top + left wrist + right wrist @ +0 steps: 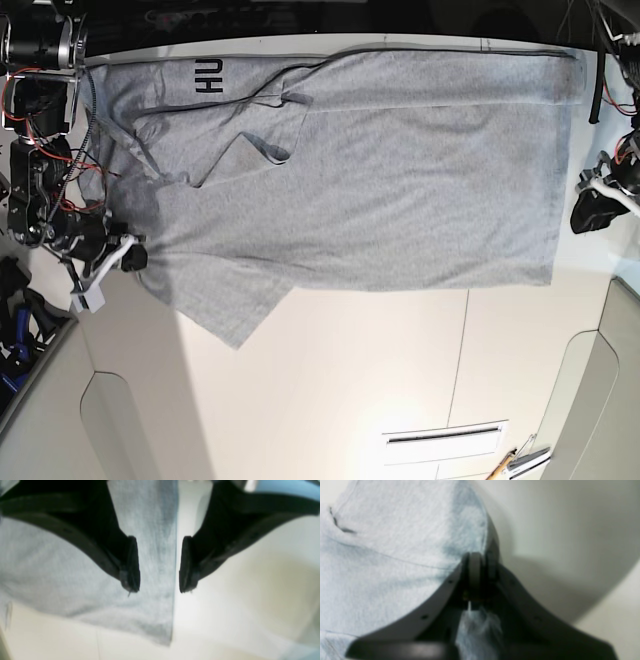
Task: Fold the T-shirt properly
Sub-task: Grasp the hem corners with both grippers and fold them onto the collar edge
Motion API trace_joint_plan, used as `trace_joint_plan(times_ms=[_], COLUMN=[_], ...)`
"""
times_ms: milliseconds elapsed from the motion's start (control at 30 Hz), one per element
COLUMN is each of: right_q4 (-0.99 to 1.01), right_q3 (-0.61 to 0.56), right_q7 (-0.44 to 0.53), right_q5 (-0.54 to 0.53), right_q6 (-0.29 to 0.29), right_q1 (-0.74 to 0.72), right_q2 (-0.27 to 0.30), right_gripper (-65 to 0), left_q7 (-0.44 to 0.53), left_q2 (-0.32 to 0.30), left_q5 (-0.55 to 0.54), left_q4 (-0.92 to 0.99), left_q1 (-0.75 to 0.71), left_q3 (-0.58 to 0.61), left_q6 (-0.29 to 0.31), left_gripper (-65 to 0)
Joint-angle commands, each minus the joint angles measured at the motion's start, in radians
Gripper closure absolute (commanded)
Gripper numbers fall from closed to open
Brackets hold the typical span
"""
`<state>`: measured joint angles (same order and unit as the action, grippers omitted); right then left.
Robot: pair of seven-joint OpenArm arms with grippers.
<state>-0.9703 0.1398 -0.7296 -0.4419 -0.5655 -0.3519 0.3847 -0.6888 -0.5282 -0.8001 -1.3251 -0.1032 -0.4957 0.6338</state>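
The light grey T-shirt (400, 190) lies spread on the white table, with one sleeve folded over near the black lettering (208, 75). My right gripper (137, 258) is shut on the shirt's edge at the base view's left. In the right wrist view its jaws (480, 562) pinch the grey fabric (395, 555), and a bunch of cloth shows behind them. My left gripper (587, 213) is open just off the shirt's right edge. In the left wrist view it (158, 565) hovers over that edge of the shirt (50, 567), holding nothing.
The white table (350, 380) has panel seams and a slot (445, 437) near the front. A pencil-like tool (510, 462) lies by the slot. Red wiring (60, 150) hangs at the left arm base. A black cable (597, 80) runs at the top right.
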Motion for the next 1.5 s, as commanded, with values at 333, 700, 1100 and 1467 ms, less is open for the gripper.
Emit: trace_joint_plan(times_ms=[333,700,1100,1467], right_q4=[-0.01,-0.01,-0.115,-0.408], right_q3=[0.005,0.005,0.147,0.266], right_q7=[-0.003,-0.006,-0.131,-0.319], right_q5=[0.005,-0.003,-0.163,-0.298], right_q6=[0.0,0.001,-0.001,-0.016], right_q1=[-0.018,-0.018,-0.013,0.146], right_q2=[0.014,0.014,0.014,0.014], right_gripper=[0.0,0.0,0.0,0.0], left_q7=[0.164,0.212,-0.006,-0.264], left_q2=[-0.04,-0.038,-0.074,-0.121], left_q5=[0.202,0.265,-0.003,-0.341], left_q4=[0.432,0.607,0.481,0.327], left_q1=[0.443,0.538,0.509,0.255], left_q3=[0.241,0.391,0.158,-0.03], left_q6=[-0.043,-0.07,0.064,0.064], left_gripper=[-36.0,-30.2,0.0,0.0])
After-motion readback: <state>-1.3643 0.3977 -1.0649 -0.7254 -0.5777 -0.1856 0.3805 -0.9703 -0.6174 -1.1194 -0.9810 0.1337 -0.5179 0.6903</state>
